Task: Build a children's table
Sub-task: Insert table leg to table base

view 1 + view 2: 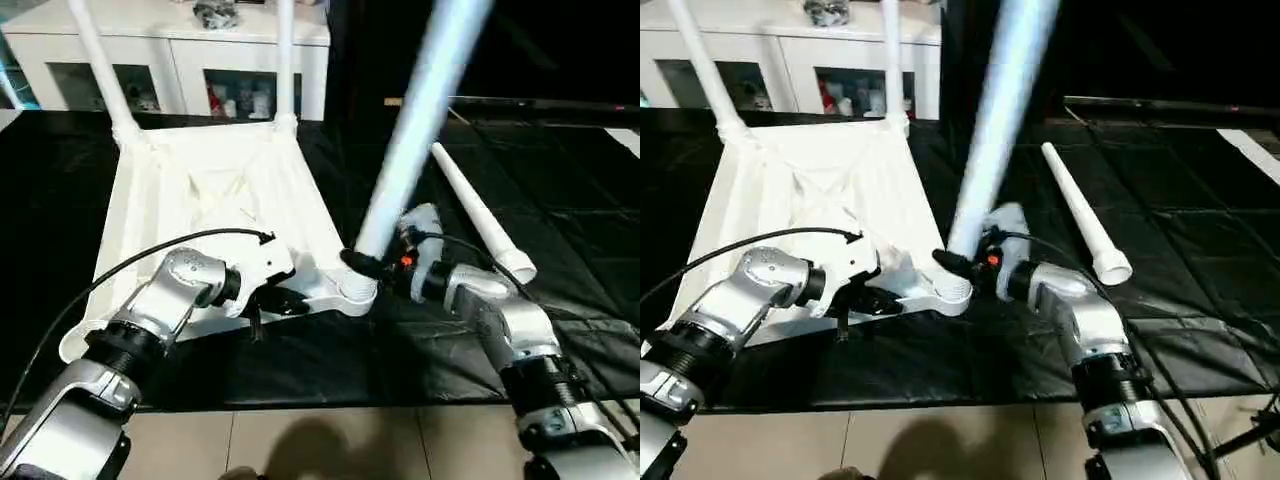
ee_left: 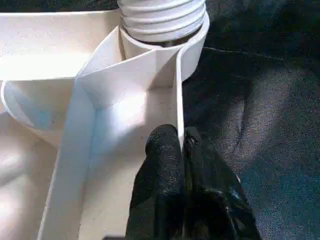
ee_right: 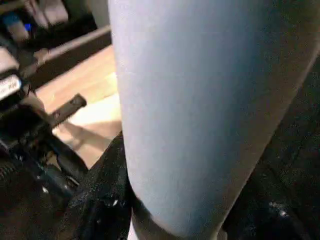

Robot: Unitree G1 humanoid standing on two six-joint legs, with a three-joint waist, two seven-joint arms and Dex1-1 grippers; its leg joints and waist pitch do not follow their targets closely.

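The white table top (image 1: pixel 210 190) lies upside down on a black mat, ribbed underside up. Two legs (image 1: pixel 100 70) (image 1: pixel 285 60) stand in its far corners. My left gripper (image 2: pixel 182 145) is shut on the thin rim wall close to the near right corner socket (image 1: pixel 355 292). A third leg (image 1: pixel 415 130) rises tilted from that socket, its threaded end (image 2: pixel 165 25) sitting in the socket's mouth. My right gripper (image 1: pixel 365 265) is shut around this leg just above the socket, with black fingers (image 3: pixel 100 200) on either side of it. A further leg (image 1: pixel 480 215) lies loose on the mat to the right.
A white glass-door cabinet (image 1: pixel 170 50) stands behind the table top. The black mat (image 1: pixel 560 180) stretches to the right past the loose leg. Its near edge meets a tiled floor (image 1: pixel 320 440) just in front of my arms.
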